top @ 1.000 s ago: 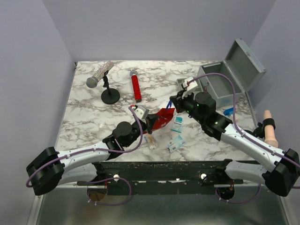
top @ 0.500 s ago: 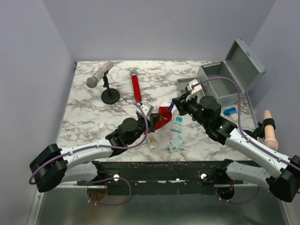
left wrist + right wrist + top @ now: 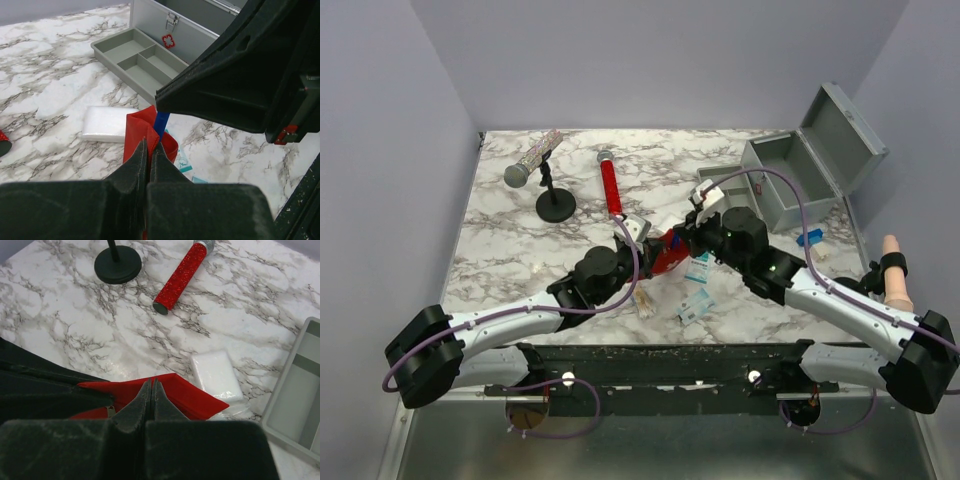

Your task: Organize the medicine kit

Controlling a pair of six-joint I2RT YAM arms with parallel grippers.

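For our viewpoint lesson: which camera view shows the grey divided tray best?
The left wrist view: the divided tray lies nearly whole and close, its compartments plain. In the top external view the tray is small, its dividers hard to see. The right wrist view cuts the tray off at the right edge.

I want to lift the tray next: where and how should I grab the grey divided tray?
Take the grey divided tray by a long outer wall, coming straight down, one finger inside a compartment and one outside. It lies flat, open side up, on the marble table, so the thin upright walls are likely all that narrow jaws can span.
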